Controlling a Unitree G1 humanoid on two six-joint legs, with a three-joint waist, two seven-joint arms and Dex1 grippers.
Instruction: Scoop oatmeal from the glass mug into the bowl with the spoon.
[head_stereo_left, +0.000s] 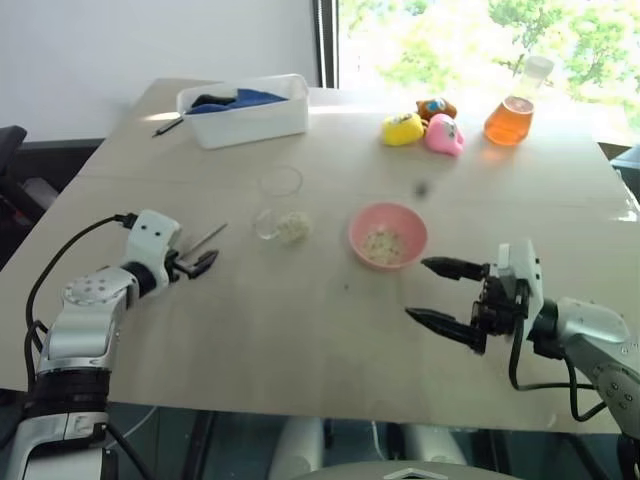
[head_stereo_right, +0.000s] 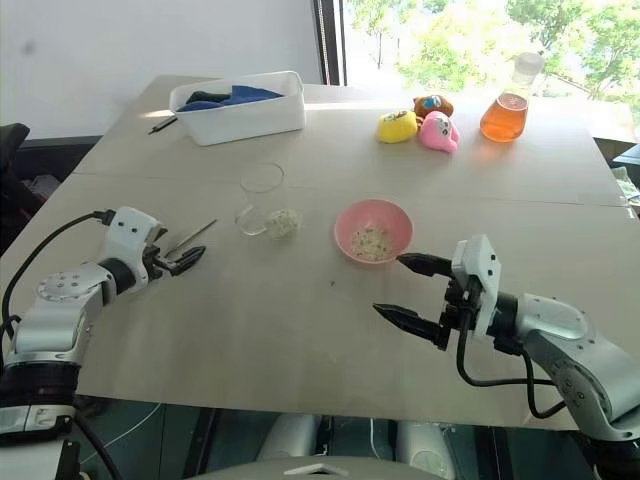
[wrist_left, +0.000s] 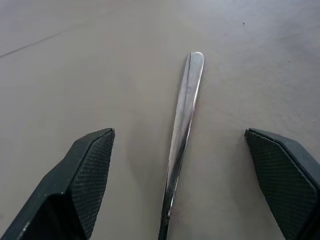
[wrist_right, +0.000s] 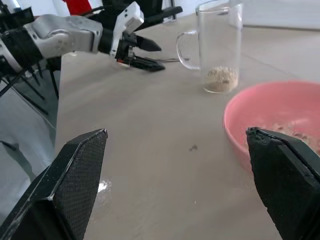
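The spoon (wrist_left: 182, 135) lies flat on the table (head_stereo_left: 300, 320), framed but untouched by the spread fingers of the left gripper (head_stereo_left: 198, 264). The thin handle could be skidded away, or the nearby mug (head_stereo_right: 264, 203) tipped.

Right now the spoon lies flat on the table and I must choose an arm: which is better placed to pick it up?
Left. The left gripper is open with the spoon lying between its fingers. The right gripper hangs open beside the bowl, apart from the spoon.
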